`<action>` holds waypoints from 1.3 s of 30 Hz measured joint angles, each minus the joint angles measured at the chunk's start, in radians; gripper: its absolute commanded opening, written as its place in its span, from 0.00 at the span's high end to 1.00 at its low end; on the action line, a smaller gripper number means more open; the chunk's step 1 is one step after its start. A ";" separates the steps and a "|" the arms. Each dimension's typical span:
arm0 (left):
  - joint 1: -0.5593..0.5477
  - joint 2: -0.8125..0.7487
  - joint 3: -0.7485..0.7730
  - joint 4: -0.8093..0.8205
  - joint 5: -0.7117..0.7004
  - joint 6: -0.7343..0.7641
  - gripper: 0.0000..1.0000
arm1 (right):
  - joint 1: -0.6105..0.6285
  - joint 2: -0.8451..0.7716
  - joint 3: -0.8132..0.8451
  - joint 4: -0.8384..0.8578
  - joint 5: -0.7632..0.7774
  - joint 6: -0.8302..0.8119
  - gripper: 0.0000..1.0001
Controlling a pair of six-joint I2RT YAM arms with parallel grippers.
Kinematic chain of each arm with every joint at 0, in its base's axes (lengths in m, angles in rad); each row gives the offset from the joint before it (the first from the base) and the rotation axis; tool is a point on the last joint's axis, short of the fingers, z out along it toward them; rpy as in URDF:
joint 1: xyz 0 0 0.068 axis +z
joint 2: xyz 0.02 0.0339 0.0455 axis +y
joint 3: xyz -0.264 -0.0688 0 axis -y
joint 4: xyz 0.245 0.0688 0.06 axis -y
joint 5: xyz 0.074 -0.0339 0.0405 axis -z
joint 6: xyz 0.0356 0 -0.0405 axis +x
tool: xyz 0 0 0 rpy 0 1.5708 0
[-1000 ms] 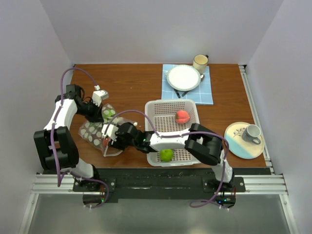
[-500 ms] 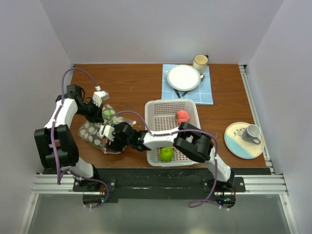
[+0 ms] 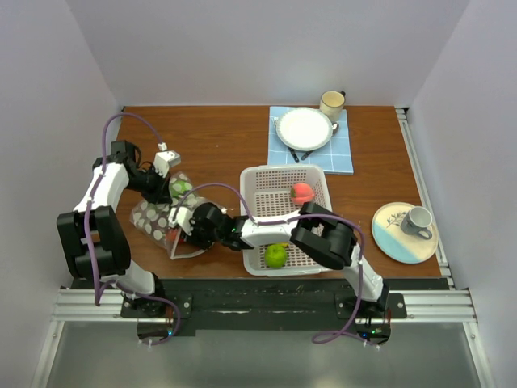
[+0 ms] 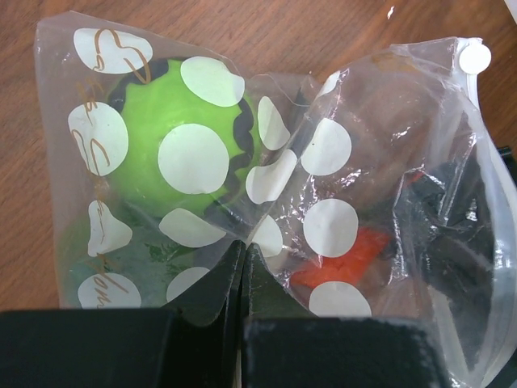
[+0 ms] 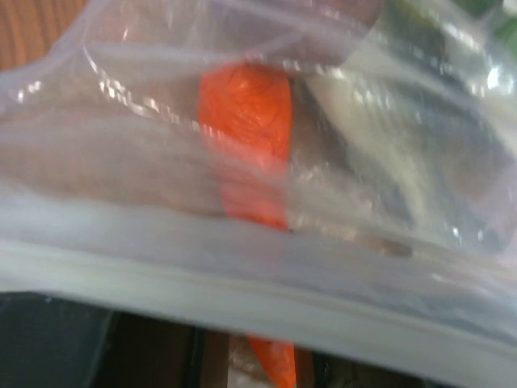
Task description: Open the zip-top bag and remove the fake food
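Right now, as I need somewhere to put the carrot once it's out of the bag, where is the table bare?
Two bare patches of table: the far left, between the bag and the blue mat; and the right, between the basket and the plate with the mug. Around the bag it is crowded.

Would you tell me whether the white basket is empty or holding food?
Holding food: a pink peach and a green apple lie in the basket.
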 measured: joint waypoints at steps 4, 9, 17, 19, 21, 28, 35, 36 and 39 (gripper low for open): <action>0.000 0.000 0.000 0.001 0.000 0.000 1.00 | 0.000 -0.042 -0.019 -0.046 0.000 0.020 0.90; 0.000 0.000 -0.005 0.023 -0.008 -0.001 1.00 | 0.000 -0.154 -0.018 -0.143 0.008 0.041 0.89; 0.000 0.016 -0.024 0.060 -0.037 -0.008 1.00 | 0.001 -0.309 0.018 -0.356 0.118 0.126 0.95; 0.000 0.024 -0.024 0.063 -0.042 -0.008 1.00 | 0.003 -0.329 0.016 -0.437 0.159 0.174 0.96; 0.000 0.028 -0.024 0.068 -0.045 -0.009 1.00 | 0.007 -0.365 -0.013 -0.518 0.212 0.232 0.96; 0.000 0.032 -0.024 0.079 -0.047 -0.015 1.00 | 0.023 -0.688 -0.264 -0.740 0.419 0.484 0.96; -0.002 0.031 0.018 0.066 -0.040 -0.048 1.00 | 0.018 -0.979 -0.359 -0.841 0.602 0.652 0.94; -0.003 0.029 0.024 0.066 -0.039 -0.054 1.00 | 0.018 -0.990 -0.359 -0.840 0.613 0.659 0.93; -0.009 0.011 0.032 0.061 -0.037 -0.065 1.00 | 0.014 -0.998 -0.359 -0.859 0.700 0.697 0.90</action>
